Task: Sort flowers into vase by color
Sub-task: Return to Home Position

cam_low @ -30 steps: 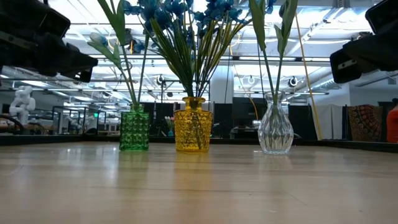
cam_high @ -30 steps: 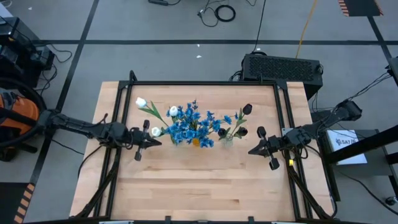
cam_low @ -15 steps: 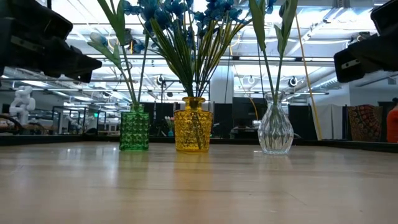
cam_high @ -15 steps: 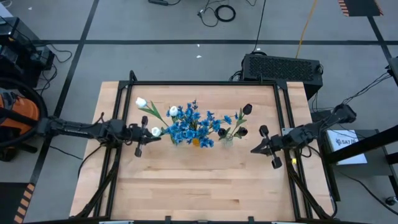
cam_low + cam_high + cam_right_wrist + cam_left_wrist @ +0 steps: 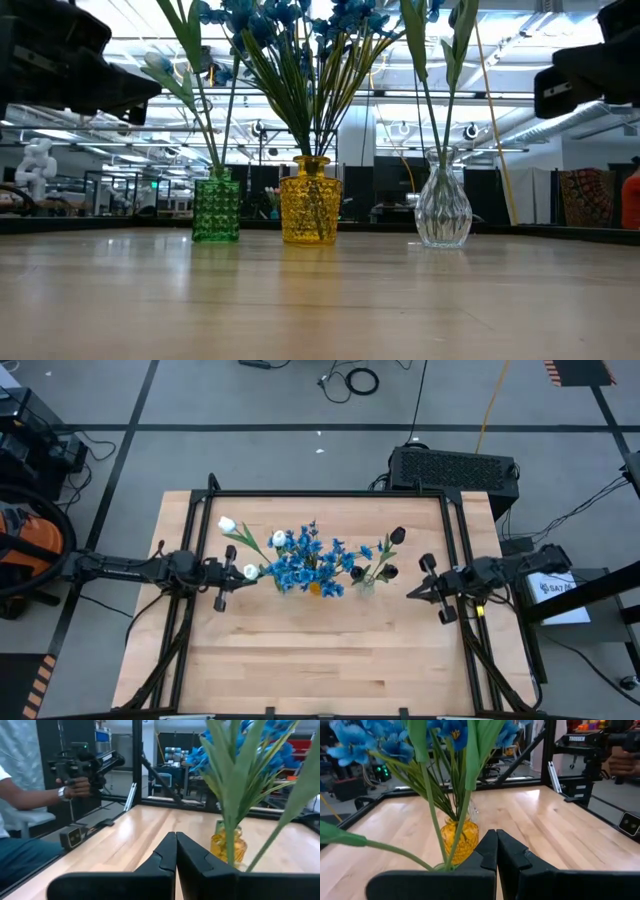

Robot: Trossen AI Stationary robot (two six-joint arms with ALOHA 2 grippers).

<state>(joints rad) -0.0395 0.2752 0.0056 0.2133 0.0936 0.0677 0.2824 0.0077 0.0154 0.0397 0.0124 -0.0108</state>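
Now the wooden table [image 5: 300, 670] carries all three vases in a row near its middle, and no flower lies loose on it.

The left gripper [image 5: 232, 584] hangs just beside the white blooms on its own side. Its wrist view shows the two fingers [image 5: 487, 852] pressed together on nothing. The right gripper [image 5: 415, 595] hangs near the dark buds, apart from them, with its fingers [image 5: 167, 852] likewise closed and empty.

The blue flowers [image 5: 305, 560] form the biggest bunch and stand in the yellow vase [image 5: 310, 212]. The white flowers [image 5: 228, 525] lean out of the green vase [image 5: 216, 208], and the dark buds [image 5: 398, 535] rise from the clear vase [image 5: 443, 210].

By my judgement these flowers are very light, with thin stems that bend. The heads look soft and easy to crush. A pinch on bare stem below the leaves would suit best. The vases look like glass and top-heavy, so a snagged stem could tip one.
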